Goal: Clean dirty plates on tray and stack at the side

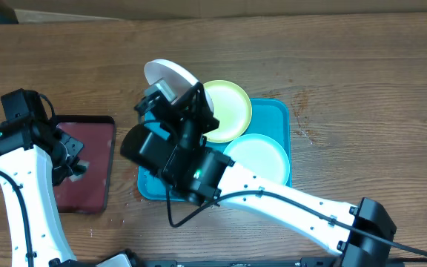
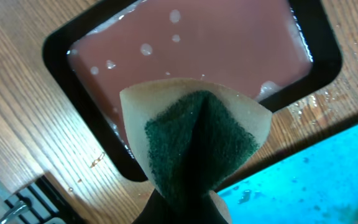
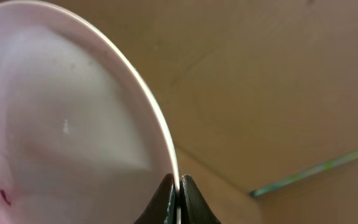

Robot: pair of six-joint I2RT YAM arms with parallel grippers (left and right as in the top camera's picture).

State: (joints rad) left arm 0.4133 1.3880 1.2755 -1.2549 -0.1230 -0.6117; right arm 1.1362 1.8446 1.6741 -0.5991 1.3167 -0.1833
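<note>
right gripper (image 3: pixel 178 184) clamped on white plate (image 3: pixel 67 124) rim, held tilted; left gripper (image 2: pixel 178 210) pinching sponge (image 2: pixel 197 134), plate to its right

My left arm (image 1: pixel 22 196) and right arm (image 1: pixel 288 205) show me white links, black joint housings (image 1: pixel 148 145), thin black cables (image 1: pixel 170 211), small green lights (image 1: pixel 196 175).

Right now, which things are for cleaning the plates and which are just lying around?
For the job: white plate, pinched by the right gripper; yellow-green plate; mint plate; teal tray; sponge in the left gripper; black tray of pinkish liquid (for the sponge).
Just lying about: cardboard.
</note>
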